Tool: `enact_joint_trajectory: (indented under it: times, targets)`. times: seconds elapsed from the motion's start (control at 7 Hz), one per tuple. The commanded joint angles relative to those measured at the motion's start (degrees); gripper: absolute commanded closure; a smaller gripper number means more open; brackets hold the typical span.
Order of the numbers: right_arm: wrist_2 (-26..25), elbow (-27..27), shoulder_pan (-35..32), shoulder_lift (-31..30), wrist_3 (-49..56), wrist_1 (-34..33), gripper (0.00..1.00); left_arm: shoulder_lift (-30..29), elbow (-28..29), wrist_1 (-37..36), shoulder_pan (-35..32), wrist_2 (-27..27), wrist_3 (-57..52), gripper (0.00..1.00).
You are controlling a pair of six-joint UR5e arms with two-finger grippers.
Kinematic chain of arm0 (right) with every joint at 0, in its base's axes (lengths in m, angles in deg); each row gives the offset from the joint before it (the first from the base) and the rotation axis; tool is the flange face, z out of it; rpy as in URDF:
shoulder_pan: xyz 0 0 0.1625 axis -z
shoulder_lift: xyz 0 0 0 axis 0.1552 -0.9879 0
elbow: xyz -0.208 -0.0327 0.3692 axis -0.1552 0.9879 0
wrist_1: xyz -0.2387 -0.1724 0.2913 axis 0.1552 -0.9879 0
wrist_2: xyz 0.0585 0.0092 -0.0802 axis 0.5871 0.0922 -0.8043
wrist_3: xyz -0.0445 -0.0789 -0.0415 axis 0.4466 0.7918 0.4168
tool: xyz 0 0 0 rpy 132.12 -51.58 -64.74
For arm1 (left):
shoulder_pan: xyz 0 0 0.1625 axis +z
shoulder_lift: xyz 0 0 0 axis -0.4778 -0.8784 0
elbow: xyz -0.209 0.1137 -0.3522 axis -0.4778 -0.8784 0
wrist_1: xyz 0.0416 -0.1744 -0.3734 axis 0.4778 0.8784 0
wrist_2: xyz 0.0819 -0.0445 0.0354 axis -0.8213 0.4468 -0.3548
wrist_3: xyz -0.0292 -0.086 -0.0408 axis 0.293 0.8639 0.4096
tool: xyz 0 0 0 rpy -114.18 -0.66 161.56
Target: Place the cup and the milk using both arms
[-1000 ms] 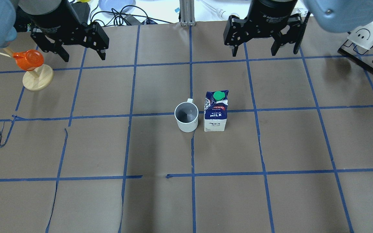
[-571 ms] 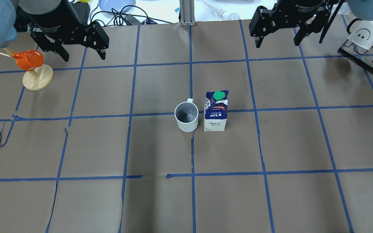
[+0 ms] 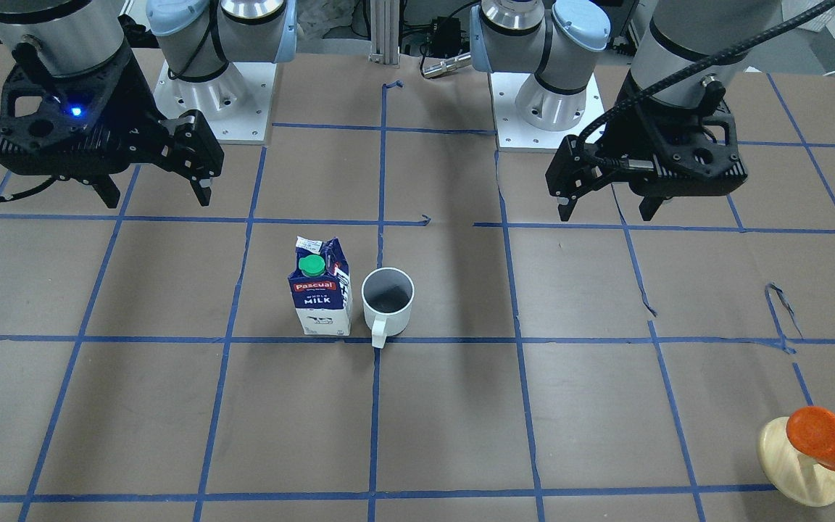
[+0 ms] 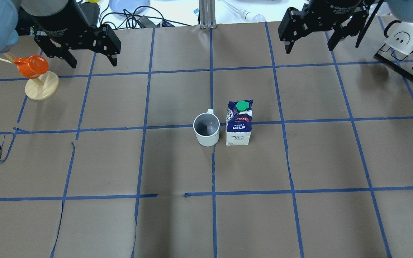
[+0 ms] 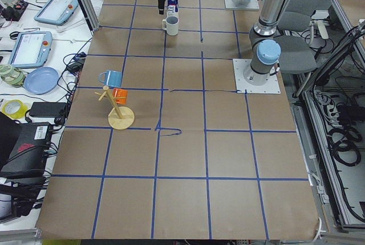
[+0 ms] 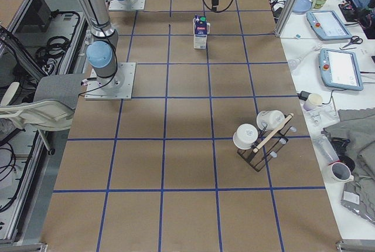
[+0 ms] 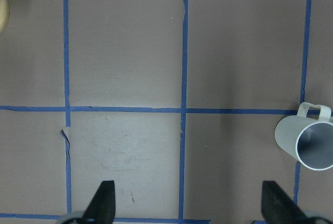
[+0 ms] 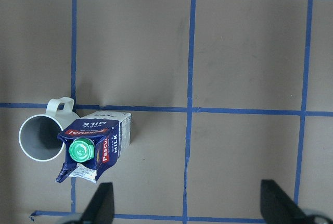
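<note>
Brown-papered table (image 4: 317,161) gridded with blue tape (image 4: 213,222).
Left-side view: a white bench (image 5: 63,31) along the left edge carries tablets (image 5: 28,48) and a blue plate (image 5: 41,80); a grey chair (image 5: 295,60) sits upper right.

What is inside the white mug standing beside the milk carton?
Nothing shows inside the white mug: the overhead and front views look down onto a bare dark grey interior. Its near wall covers a small strip of the bottom in each view.
</note>
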Motion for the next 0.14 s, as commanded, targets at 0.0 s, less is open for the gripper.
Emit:
enact_joint_trajectory:
  times: [0.0]
  targets:
    - [-0.01,0.0,0.1,0.0,0.06,-0.01,0.0,0.0,0.0,0.0,0.0,0.09,0.0,0.0]
